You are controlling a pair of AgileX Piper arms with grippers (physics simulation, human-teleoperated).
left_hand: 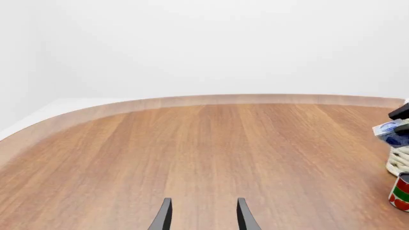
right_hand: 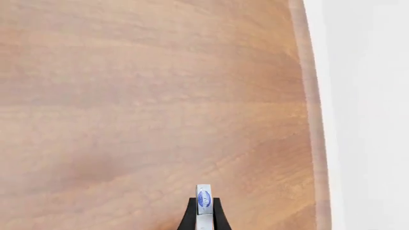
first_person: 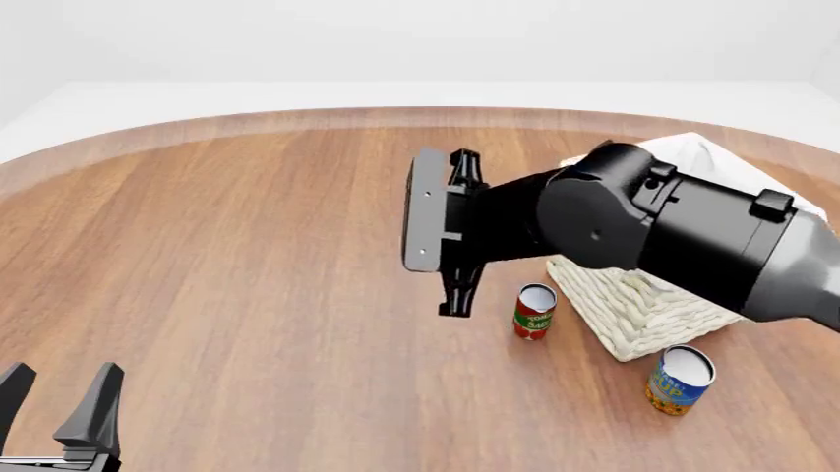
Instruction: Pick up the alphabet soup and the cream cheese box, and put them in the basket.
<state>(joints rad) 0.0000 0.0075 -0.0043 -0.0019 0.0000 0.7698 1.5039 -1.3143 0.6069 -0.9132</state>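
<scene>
The cream cheese box (first_person: 422,211) hangs in the air over the middle of the table with my right gripper (first_person: 440,218) shut on it. It shows edge-on between the fingers in the right wrist view (right_hand: 203,201) and as a light blue box (left_hand: 390,131) in the left wrist view. The basket (first_person: 639,300) sits to the right, partly hidden by the right arm. The alphabet soup (first_person: 680,380) stands upright in front of the basket. My left gripper (first_person: 61,397) is open and holds nothing at the near left, its fingers (left_hand: 164,216) low over bare wood.
A slim red-and-green can (first_person: 533,311) stands upright just left of the basket and below the held box; it also appears in the left wrist view (left_hand: 401,191) under the basket's woven wall (left_hand: 399,162). The table's curved far edge (first_person: 393,116) runs behind.
</scene>
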